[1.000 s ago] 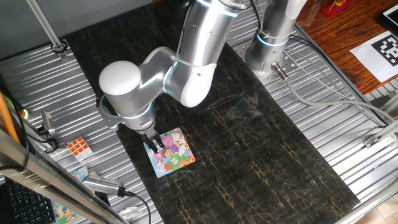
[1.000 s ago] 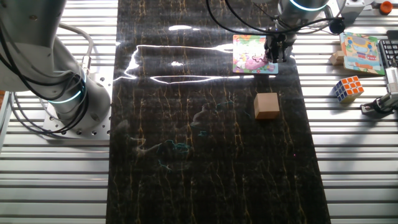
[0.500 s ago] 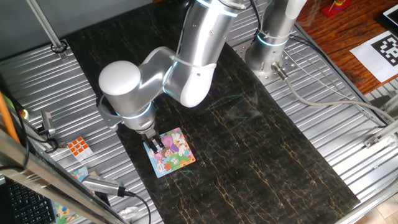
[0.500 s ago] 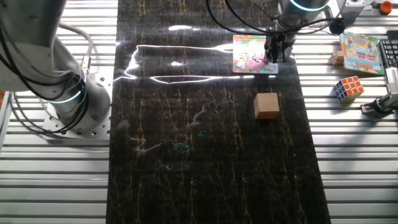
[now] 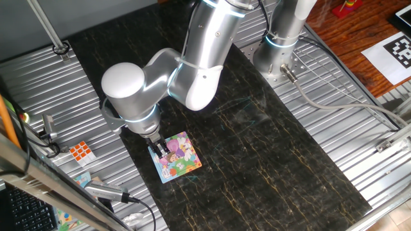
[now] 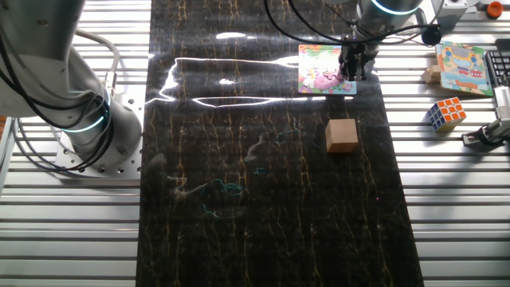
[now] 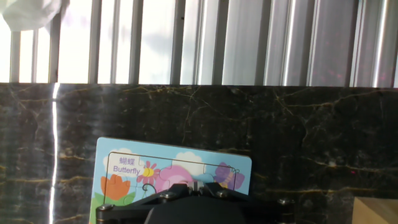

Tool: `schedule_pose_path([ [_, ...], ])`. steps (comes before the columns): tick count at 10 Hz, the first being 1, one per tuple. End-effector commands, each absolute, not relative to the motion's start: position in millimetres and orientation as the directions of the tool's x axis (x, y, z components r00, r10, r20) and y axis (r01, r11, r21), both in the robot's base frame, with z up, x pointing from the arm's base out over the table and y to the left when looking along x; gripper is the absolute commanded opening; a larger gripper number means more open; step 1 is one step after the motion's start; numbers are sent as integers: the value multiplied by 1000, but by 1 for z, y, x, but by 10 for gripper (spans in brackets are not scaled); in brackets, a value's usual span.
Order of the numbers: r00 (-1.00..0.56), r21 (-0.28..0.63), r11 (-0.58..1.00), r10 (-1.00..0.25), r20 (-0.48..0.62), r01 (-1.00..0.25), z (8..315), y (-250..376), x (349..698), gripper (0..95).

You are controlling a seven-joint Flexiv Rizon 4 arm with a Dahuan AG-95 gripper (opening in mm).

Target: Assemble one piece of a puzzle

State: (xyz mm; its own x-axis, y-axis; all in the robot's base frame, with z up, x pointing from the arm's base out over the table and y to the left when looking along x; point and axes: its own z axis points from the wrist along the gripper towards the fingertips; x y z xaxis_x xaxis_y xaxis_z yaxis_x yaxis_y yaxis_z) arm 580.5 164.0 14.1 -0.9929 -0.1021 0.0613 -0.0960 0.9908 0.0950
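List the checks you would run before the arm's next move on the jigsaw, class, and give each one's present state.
1. Puzzle lies flat on the dark mat: ok.
2. Tool is over the puzzle's edge: ok.
3. Piece is in the tool: cannot tell, fingertips are hidden.
4. Piece is seated in its gap: cannot tell.
5. Wooden cube is apart from the puzzle: ok.
6. Twisty cube is off the mat: ok.

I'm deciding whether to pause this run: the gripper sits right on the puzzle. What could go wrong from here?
1. The puzzle lies loose on the smooth mat, so a sideways push from the gripper could slide it.
2. The piece is hidden under the fingers in every view, so a misfit might go unnoticed.
3. The wooden cube lies near; a low retreat might knock it.
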Motion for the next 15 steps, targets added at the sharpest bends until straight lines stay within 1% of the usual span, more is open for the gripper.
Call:
schedule_pose_path([
  [1, -993, 94, 991, -102, 65, -96, 14, 163, 580, 0],
  [9, -993, 97, 991, -97, 65, -91, 14, 162, 579, 0],
  [13, -992, 90, 992, -97, 85, -90, 25, 162, 582, 0],
  [15, -991, 93, 992, -90, 94, -81, 26, 162, 576, 0],
])
